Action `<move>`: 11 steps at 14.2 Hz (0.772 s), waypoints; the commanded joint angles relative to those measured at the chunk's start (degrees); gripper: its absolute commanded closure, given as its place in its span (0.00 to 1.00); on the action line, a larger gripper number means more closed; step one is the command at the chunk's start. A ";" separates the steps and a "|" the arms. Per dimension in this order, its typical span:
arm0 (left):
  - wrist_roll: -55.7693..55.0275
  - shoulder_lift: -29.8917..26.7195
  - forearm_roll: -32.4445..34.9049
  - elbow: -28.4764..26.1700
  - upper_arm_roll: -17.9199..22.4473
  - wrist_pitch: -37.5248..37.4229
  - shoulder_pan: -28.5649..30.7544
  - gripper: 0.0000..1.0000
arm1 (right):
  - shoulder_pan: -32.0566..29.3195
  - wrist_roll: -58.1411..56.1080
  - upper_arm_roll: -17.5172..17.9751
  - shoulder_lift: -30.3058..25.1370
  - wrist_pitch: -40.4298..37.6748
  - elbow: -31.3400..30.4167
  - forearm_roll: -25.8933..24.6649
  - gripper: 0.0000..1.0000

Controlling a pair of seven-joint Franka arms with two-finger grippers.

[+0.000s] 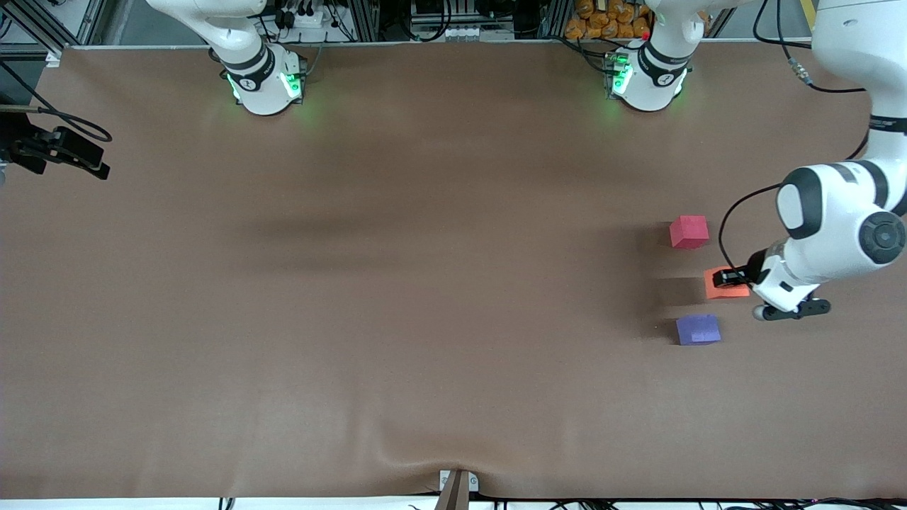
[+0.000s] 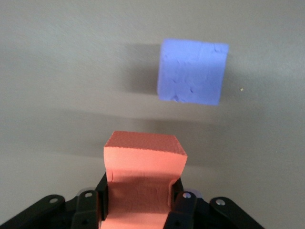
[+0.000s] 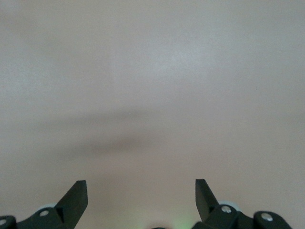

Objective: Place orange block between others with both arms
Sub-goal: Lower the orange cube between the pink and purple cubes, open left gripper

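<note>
Toward the left arm's end of the brown table cover (image 1: 425, 319), the left gripper (image 1: 725, 277) clenched the orange block (image 1: 728, 289) between the red-pink cube (image 1: 689, 231), farther from the front camera, and the purple-blue cube (image 1: 698, 329), nearer. It seemed to hang well above the cover. The right gripper (image 3: 141, 194) waited with fingers spread over bare cover; cluttered racks lined the table's edge by the bases.

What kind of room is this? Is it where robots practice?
Probably a robot lab. Two white arms are bolted to a brown-covered table, with metal framing and cables along its edge, and the left gripper holds an orange block near two other small blocks.
</note>
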 commanded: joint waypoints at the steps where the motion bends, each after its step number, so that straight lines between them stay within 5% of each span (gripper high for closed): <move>1: -0.04 -0.27 -1.55 -4.35 -0.79 6.38 0.64 1.00 | 0.62 0.97 -0.33 0.69 0.31 0.30 1.11 0.00; 5: 0.75 0.69 -1.55 -9.90 -1.85 16.16 0.64 1.00 | 1.24 0.97 -0.33 0.86 0.57 0.30 1.20 0.00; 11: 5.06 0.96 -1.55 -10.96 -1.85 16.96 0.73 1.00 | 1.41 0.97 -0.33 0.87 0.57 0.48 1.20 0.00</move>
